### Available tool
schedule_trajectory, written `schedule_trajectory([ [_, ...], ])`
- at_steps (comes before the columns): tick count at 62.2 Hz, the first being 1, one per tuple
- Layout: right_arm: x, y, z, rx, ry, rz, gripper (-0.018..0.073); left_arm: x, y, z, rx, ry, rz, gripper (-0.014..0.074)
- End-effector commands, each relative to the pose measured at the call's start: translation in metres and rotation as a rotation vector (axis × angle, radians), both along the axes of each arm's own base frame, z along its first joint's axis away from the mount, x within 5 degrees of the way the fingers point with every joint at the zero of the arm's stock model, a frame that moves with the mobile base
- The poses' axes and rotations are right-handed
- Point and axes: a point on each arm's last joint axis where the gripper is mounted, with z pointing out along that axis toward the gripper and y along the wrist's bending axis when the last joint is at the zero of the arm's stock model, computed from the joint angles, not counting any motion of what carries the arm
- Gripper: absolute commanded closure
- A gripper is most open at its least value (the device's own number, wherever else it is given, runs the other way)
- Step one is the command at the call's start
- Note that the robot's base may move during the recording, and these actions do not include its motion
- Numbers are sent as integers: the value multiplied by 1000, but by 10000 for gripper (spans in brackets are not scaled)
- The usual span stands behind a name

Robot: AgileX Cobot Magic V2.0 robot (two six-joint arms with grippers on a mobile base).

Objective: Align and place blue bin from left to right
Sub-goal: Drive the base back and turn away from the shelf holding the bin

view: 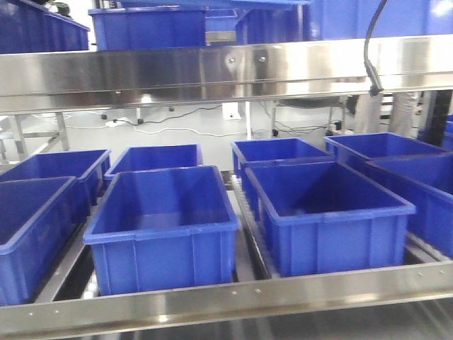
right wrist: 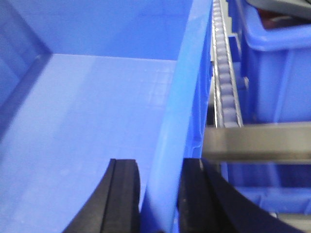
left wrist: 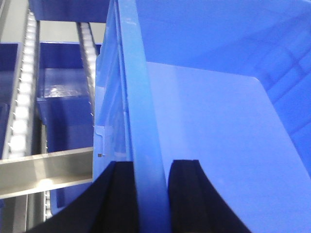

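A blue bin (left wrist: 209,121) fills the left wrist view, and its left wall rim (left wrist: 138,97) runs between the black fingers of my left gripper (left wrist: 150,187), which is shut on it. In the right wrist view the same kind of blue bin (right wrist: 97,107) shows its floor. Its right wall rim (right wrist: 182,97) is pinched by my right gripper (right wrist: 160,194). Neither gripper shows in the front view, and I cannot tell which bin there is the held one.
The lower shelf holds several blue bins, four in front (view: 163,227) (view: 325,219), behind a steel front rail (view: 226,297). A steel beam (view: 212,71) carries more bins above. Roller tracks (left wrist: 22,97) (right wrist: 224,73), steel rails (left wrist: 43,170) (right wrist: 262,141) and a neighbouring bin (right wrist: 277,63) flank the held bin.
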Motion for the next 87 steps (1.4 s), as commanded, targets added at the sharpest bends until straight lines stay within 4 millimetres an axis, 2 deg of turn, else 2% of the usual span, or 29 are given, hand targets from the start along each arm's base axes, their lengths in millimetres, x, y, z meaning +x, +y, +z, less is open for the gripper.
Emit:
schedule_trajectory([
  [1, -9, 7, 34, 90, -233, 51, 712, -10, -10, 25, -75, -146, -42, 707],
  [87, -9, 7, 34, 90, -233, 51, 712, -10, -10, 25, -75, -146, -42, 707],
])
